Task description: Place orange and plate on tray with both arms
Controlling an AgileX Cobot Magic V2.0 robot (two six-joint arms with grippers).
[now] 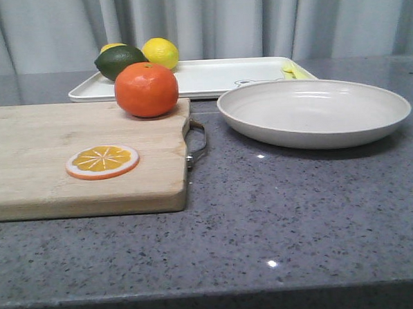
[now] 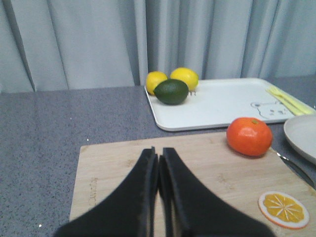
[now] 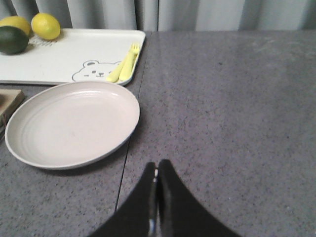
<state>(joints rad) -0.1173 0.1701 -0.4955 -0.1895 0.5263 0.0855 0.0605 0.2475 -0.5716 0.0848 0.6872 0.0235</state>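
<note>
Two claws, both pinched closed and empty. Left claw [image 2: 159, 170] has the orange [image 2: 249, 136] ahead to its right on the cutting board [image 2: 113, 168]; right claw [image 3: 157, 177] has the plate [image 3: 72, 124] ahead-left on the bench [image 3: 227, 113], tray [image 3: 64, 59] beyond.

Cutting board [image 1: 82, 157]: on the table [image 1: 279, 213], near left.
Orange [image 1: 146, 89]: on the board's far right corner.
Orange slice [image 1: 102, 161]: on the board, nearer than the orange.
Plate [image 1: 314, 111]: on the table, right of the board, apart from it.
Tray [image 1: 209, 77]: far, behind board and plate.
Lemons [image 1: 160, 53] and lime [image 1: 119, 61]: on the tray's far left corner.
Fork [image 1: 293, 71]: on the tray's right end.
</note>
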